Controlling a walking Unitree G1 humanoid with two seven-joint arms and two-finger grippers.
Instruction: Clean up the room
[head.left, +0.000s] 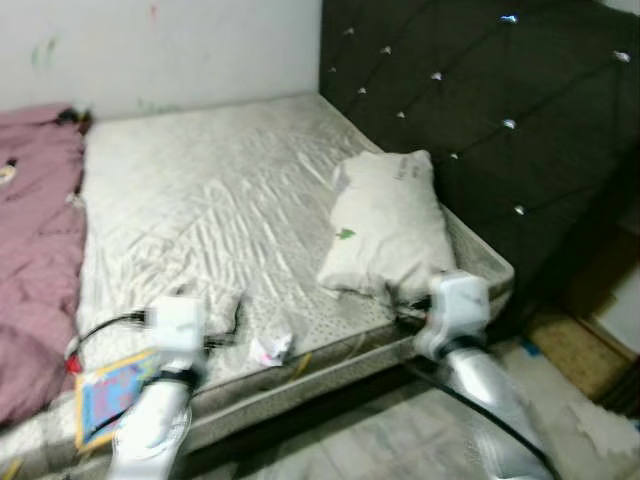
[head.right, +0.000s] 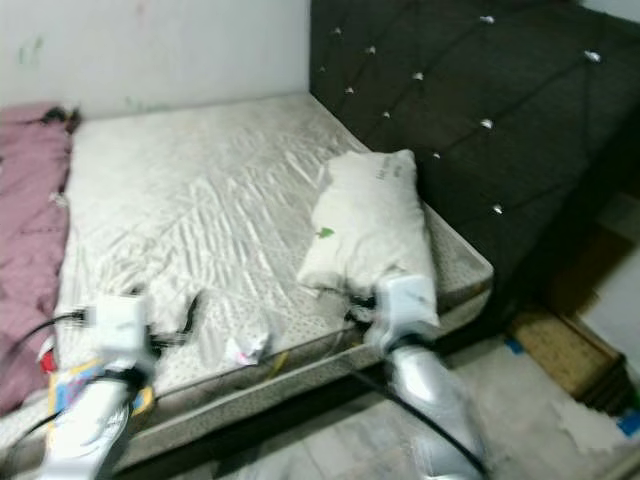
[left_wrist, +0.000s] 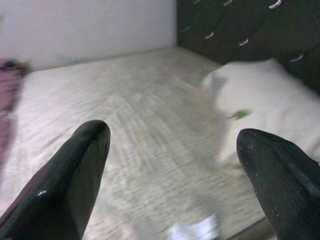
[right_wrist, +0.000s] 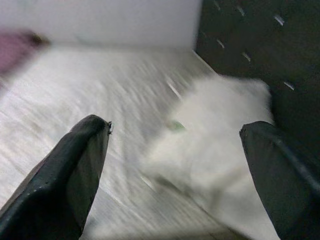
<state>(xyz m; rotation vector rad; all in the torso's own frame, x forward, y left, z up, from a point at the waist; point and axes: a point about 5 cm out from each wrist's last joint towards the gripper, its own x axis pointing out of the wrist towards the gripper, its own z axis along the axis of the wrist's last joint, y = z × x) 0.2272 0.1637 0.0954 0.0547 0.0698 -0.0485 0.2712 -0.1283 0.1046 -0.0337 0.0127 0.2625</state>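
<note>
You face a bare silvery-white quilted mattress (head.left: 210, 200) with tidying barely begun: a crumpled pink blanket (head.left: 35, 250) lies at nine o'clock, a white rumpled pillow (head.left: 385, 225) at two o'clock by the headboard. A colourful flat book (head.left: 105, 392) and small crumpled paper scrap (head.left: 270, 349) wait at the near edge. Your left gripper (left_wrist: 172, 150) and right gripper (right_wrist: 175, 145) hover empty, jaws spread wide.

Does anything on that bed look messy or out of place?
Yes. The mattress is bare, and the pillow lies skewed near its edge by the headboard. A crumpled wrapper and a colourful book lie at the near edge, and a pink blanket is bunched along the left side.
</note>
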